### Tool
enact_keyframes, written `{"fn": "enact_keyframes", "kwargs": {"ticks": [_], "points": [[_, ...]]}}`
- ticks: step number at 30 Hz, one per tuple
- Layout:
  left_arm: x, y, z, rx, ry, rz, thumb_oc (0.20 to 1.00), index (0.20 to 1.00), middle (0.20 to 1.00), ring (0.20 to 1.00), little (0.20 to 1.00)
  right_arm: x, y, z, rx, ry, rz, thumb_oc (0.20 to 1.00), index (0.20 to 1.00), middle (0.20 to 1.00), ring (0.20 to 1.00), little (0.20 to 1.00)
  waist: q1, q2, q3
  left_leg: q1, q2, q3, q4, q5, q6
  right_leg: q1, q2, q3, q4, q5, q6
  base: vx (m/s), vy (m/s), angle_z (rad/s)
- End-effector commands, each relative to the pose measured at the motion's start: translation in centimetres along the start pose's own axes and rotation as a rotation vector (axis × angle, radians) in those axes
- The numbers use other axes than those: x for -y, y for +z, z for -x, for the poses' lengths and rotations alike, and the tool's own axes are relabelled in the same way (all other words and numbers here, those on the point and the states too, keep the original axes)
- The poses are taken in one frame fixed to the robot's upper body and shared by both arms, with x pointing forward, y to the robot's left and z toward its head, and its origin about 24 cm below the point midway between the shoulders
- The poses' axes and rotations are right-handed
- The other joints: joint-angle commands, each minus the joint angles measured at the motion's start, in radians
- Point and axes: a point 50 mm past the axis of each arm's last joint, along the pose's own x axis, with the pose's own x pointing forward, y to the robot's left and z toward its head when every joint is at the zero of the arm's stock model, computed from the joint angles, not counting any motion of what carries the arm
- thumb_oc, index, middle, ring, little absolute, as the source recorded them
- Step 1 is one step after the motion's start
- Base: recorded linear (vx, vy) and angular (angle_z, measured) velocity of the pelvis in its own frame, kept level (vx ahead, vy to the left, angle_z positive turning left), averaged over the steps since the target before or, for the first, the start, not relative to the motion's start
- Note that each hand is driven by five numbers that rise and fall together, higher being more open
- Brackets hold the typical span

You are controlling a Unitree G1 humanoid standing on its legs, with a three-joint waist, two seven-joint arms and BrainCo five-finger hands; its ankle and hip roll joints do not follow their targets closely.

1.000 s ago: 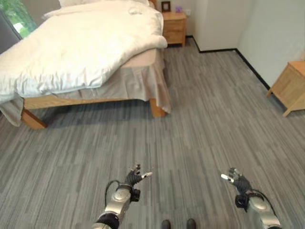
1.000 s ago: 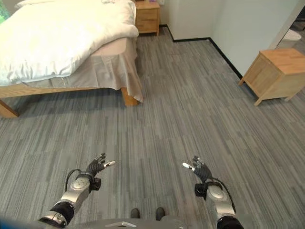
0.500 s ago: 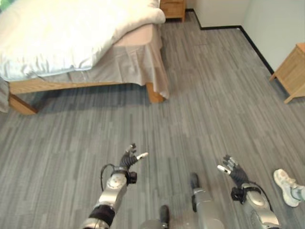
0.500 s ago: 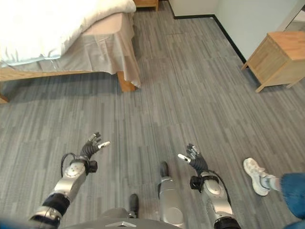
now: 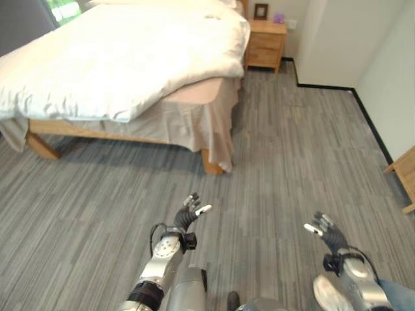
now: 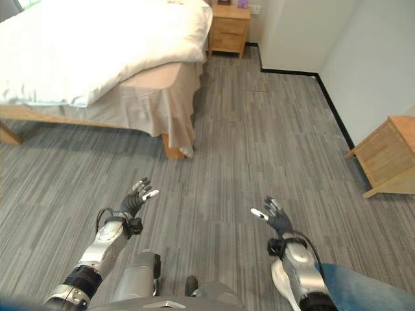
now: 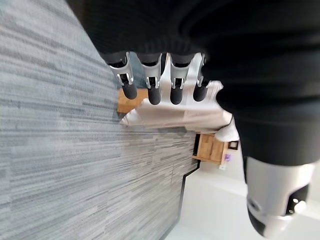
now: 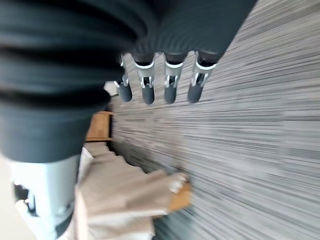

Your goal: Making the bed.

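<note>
A bed point(image 5: 123, 71) with a rumpled white duvet point(image 6: 91, 45) stands at the upper left, some way ahead of me. A beige bed skirt point(image 5: 194, 123) hangs over its wooden frame, down to the near corner leg point(image 6: 172, 153). My left hand point(image 5: 189, 212) is held out low over the grey floor, open and holding nothing. My right hand point(image 5: 325, 230) is out to the right, also open and holding nothing. Both hands are well short of the bed. The bed skirt point(image 7: 175, 112) appears past the fingers point(image 7: 150, 85) in the left wrist view.
A wooden nightstand point(image 5: 266, 44) stands by the bed's head against the far wall. A second wooden cabinet point(image 6: 388, 155) stands by the right wall. A person's blue trouser leg point(image 6: 363, 288) and white shoe point(image 5: 331, 293) are close at my lower right. Grey plank floor point(image 6: 259, 142) lies open between me and the bed.
The whole picture has swung up, so the camera has moved and more of the bed shows. Both hands stay open and raised. The person's shoe and leg now sit closer by my right arm.
</note>
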Motion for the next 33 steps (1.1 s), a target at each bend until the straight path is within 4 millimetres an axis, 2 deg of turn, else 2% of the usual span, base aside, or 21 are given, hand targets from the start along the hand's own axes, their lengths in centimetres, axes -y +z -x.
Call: {"fn": "enact_keyframes", "kwargs": {"ticks": [1,2,3,4,5,6,7,8,9,10,12,13,14,15,16,17,18,19,21,23,33], "points": [[2.0,3.9,-1.8,0.151,-0.1,0.029,1.0,1.0,1.0,1.0,1.0,0.5,3.9,-1.0,0.163,0.002,0.048,1.0,1.0,1.0,1.0,1.0,0.06,0.065,0.01,0.168,-0.052,0.011,-0.548,0.173,-0.025,0.07,0.017,0.151,-0.113,0.182,-0.052,0.49,0.002,-0.05],[2.0,3.9,-1.8,0.151,-0.1,0.029,1.0,1.0,1.0,1.0,1.0,0.5,3.9,-1.0,0.163,0.002,0.048,1.0,1.0,1.0,1.0,1.0,0.06,0.065,0.011,0.168,-0.052,0.012,-0.548,0.173,-0.025,0.071,0.017,0.151,-0.113,0.182,-0.052,0.9,-0.04,-0.04],[2.3,4.0,-1.7,0.154,-0.12,0.038,1.0,1.0,1.0,1.0,1.0,-0.1,4.3,-1.3,0.17,0.032,0.076,1.0,1.0,1.0,1.0,1.0,0.086,0.077,-0.011,0.182,-0.07,0.026,-0.628,0.2,-0.032,0.142,0.029,0.158,-0.114,0.149,-0.048,0.62,-0.053,-0.15],[2.4,4.2,-1.5,0.161,-0.133,0.031,1.0,1.0,1.0,1.0,1.0,-0.5,4.6,-1.5,0.174,0.051,0.081,1.0,1.0,1.0,1.0,1.0,0.093,0.081,-0.02,0.188,-0.071,0.045,-0.605,0.201,-0.026,0.157,0.031,0.16,-0.097,0.137,-0.047,1.07,-0.006,-0.32],[2.5,3.6,-1.1,0.144,-0.165,0.042,1.0,1.0,1.0,1.0,1.0,-2.2,4.2,-1.6,0.172,0.108,0.055,1.0,1.0,1.0,1.0,1.0,0.094,0.068,-0.059,0.235,-0.112,0.043,-0.602,0.125,0.046,0.163,-0.016,0.139,0.012,0.157,0.002,0.66,0.035,-0.2],[2.5,3.6,-1.1,0.144,-0.165,0.042,1.0,1.0,1.0,1.0,1.0,-2.2,4.2,-1.6,0.172,0.108,0.055,1.0,1.0,1.0,1.0,1.0,0.097,0.07,-0.061,0.232,-0.108,0.044,-0.601,0.125,0.045,0.16,-0.014,0.141,0.011,0.16,0.001,0.58,0.062,-0.2],[2.5,3.4,-1.1,0.133,-0.175,0.033,1.0,1.0,1.0,1.0,1.0,-2.9,3.9,-1.6,0.163,0.126,0.047,1.0,1.0,1.0,1.0,1.0,0.108,0.058,-0.071,0.25,-0.123,0.063,-0.604,0.109,0.065,0.132,-0.041,0.121,0.141,0.269,0.059,0.13,0.015,-0.52],[2.5,3.4,-1.1,0.133,-0.175,0.033,1.0,1.0,1.0,1.0,1.0,-2.9,3.9,-1.6,0.163,0.125,0.047,1.0,1.0,1.0,1.0,1.0,0.108,0.058,-0.071,0.25,-0.123,0.063,-0.604,0.109,0.065,0.132,-0.041,0.122,0.141,0.269,0.059,0.58,0.134,-0.69],[3.2,4.3,-1.4,0.159,-0.21,0.009,1.0,1.0,1.0,1.0,1.0,-4.5,3.1,-1.4,0.145,0.179,-0.023,1.0,1.0,1.0,1.0,1.0,0.063,0.083,-0.045,0.386,-0.102,0.052,-0.646,0.058,0.093,-0.062,-0.071,0.08,0.495,0.43,0.132,0.44,0.119,-0.7],[3.2,4.3,-1.4,0.16,-0.21,0.009,1.0,1.0,1.0,1.0,1.0,-4.5,3.1,-1.4,0.145,0.179,-0.022,1.0,1.0,1.0,1.0,1.0,0.064,0.085,-0.047,0.383,-0.098,0.053,-0.646,0.058,0.093,-0.065,-0.068,0.08,0.493,0.433,0.132,0.61,0.138,-0.06],[3.8,4.9,-1.5,0.173,-0.244,0.03,1.0,1.0,1.0,1.0,1.0,-5.0,2.7,-1.3,0.126,0.203,-0.027,1.0,1.0,1.0,1.0,1.0,0.026,0.109,-0.026,0.462,-0.09,-0.013,-0.664,0.041,0.098,-0.171,-0.095,0.071,0.528,0.358,0.083,0.42,-0.025,0.69],[4.9,5.5,-1.6,0.191,-0.306,0.044,1.0,1.0,1.0,1.0,1.0,-4.8,2.2,-0.9,0.11,0.203,-0.05,1.0,1.0,1.0,1.0,1.0,-0.006,0.117,-0.011,0.508,-0.093,-0.068,-0.68,0.032,0.087,-0.243,-0.096,0.083,0.413,0.303,0.039,0.38,-0.082,1.25],[4.9,5.5,-1.6,0.192,-0.306,0.044,1.0,1.0,1.0,1.0,1.0,-4.8,2.2,-0.9,0.11,0.203,-0.049,1.0,1.0,1.0,1.0,1.0,-0.006,0.119,-0.012,0.506,-0.091,-0.068,-0.679,0.032,0.087,-0.242,-0.093,0.082,0.408,0.307,0.038,0.36,-0.119,1.23],[5.6,5.7,-1.5,0.196,-0.339,0.061,1.0,1.0,1.0,1.0,1.0,-4.4,2.1,-0.7,0.112,0.191,-0.06,1.0,1.0,1.0,1.0,1.0,-0.017,0.119,-0.014,0.516,-0.091,-0.085,-0.681,0.025,0.079,-0.253,-0.103,0.094,0.342,0.305,0.035,0.25,-0.133,1.18],[6.4,5.7,-1.6,0.193,-0.377,0.058,1.0,1.0,1.0,1.0,1.0,-4.0,2.0,-0.3,0.118,0.176,-0.074,1.0,1.0,1.0,1.0,1.0,-0.04,0.108,-0.01,0.533,-0.103,-0.114,-0.68,0.003,0.069,-0.232,-0.11,0.126,0.199,0.293,0.039,0.47,-0.272,0.59],[8.0,5.8,-1.6,0.187,-0.452,0.036,1.0,1.0,1.0,1.0,1.0,-2.9,1.4,0.4,0.108,0.135,-0.105,1.0,1.0,1.0,1.0,1.0,-0.079,0.088,-0.018,0.548,-0.12,-0.175,-0.673,-0.031,0.06,-0.193,-0.077,0.28,-0.025,0.293,0.079,0.35,-0.225,0.48],[8.1,5.8,-1.6,0.186,-0.453,0.036,1.0,1.0,1.0,1.0,1.0,-2.8,1.3,0.4,0.108,0.135,-0.105,1.0,1.0,1.0,1.0,1.0,-0.078,0.089,-0.016,0.551,-0.12,-0.175,-0.672,-0.033,0.06,-0.188,-0.077,0.28,-0.029,0.294,0.08,0.33,-0.328,0.81],[9.2,5.9,-1.7,0.184,-0.511,-0.006,1.0,1.0,1.0,1.0,1.0,-1.5,0.9,0.8,0.093,0.087,-0.091,1.0,1.0,1.0,1.0,1.0,-0.084,0.075,-0.028,0.54,-0.116,-0.234,-0.67,-0.036,0.053,-0.139,-0.06,0.389,-0.079,0.315,0.099,0.12,-0.189,1.15],[9.4,5.7,-1.7,0.173,-0.526,-0.031,1.0,1.0,1.0,1.0,1.0,-1.3,0.8,1.1,0.094,0.08,-0.1,1.0,1.0,1.0,1.0,1.0,-0.082,0.077,-0.044,0.546,-0.106,-0.237,-0.683,-0.04,0.052,-0.126,-0.068,0.374,-0.107,0.3,0.094,0.16,-0.169,1.31],[10.0,5.5,-1.6,0.168,-0.547,-0.028,1.0,1.0,1.0,1.0,1.0,-0.7,0.6,1.4,0.098,0.055,-0.134,1.0,1.0,1.0,1.0,1.0,-0.097,0.073,-0.054,0.546,-0.105,-0.253,-0.691,-0.027,0.046,-0.112,-0.048,0.393,-0.118,0.318,0.087,0.15,-0.154,1.08],[11.4,5.8,-1.3,0.169,-0.607,-0.05,1.0,1.0,1.0,1.0,1.0,1.5,1.8,1.7,0.147,-0.024,-0.098,1.0,1.0,1.0,1.0,1.0,-0.109,0.073,-0.065,0.547,-0.096,-0.267,-0.696,-0.021,0.036,-0.077,-0.015,0.389,-0.162,0.324,0.055,0.05,-0.083,-0.03]]}}
